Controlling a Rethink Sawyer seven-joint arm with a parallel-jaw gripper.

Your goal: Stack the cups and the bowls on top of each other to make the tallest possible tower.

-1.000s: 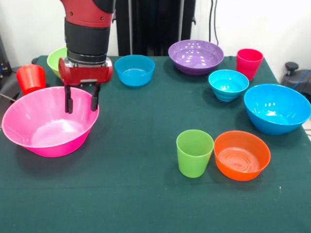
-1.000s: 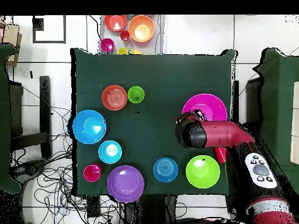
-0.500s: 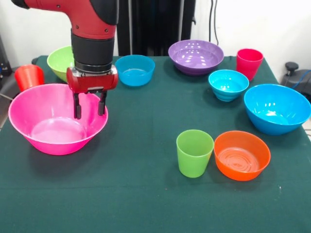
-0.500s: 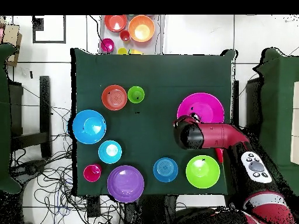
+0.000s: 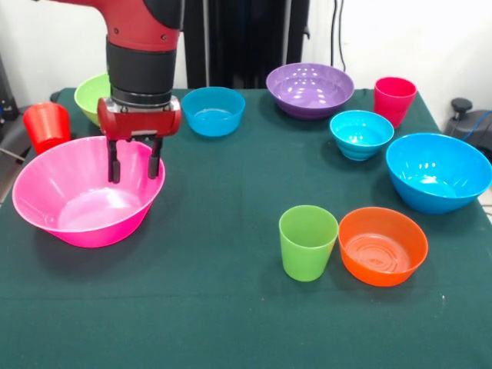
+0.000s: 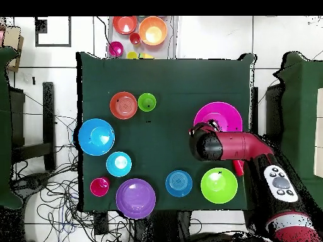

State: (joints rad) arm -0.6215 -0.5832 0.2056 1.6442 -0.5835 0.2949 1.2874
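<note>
- Hand (image 5: pixel 134 163): the two dark fingers (image 5: pixel 114 163) are spread apart and point straight down into the hot pink bowl (image 5: pixel 81 196). Nothing is held between them.
- The hot pink bowl sits directly beneath the hand on the green surface (image 5: pixel 231 307); the fingers hang inside its rim on the side nearest the middle of the surface. Whether the fingertips touch the bowl wall cannot be told.
- In the overhead view the arm's wrist covers the hand (image 6: pixel 208 144) and part of the hot pink bowl (image 6: pixel 221 113).
- Lime green bowl (image 5: pixel 92 94): just behind the hand, partly hidden by the arm.
- Red-orange cup (image 5: pixel 46 125): upright, beyond the pink bowl on the side away from the hand.
- Small cyan-blue bowl (image 5: pixel 213 110): near the hand, behind it and towards the middle of the surface.
- Purple bowl (image 5: pixel 310 88), crimson-pink cup (image 5: pixel 394 98), second small cyan-blue bowl (image 5: pixel 361 133) and large blue bowl (image 5: pixel 438 171): well apart from the hand, across the surface.
- Lime green cup (image 5: pixel 307 241) and orange bowl (image 5: pixel 382 244): side by side and all but touching, well apart from the hand, towards the front.
- No bowl or cup is nested in another; each stands alone on the surface.
</note>
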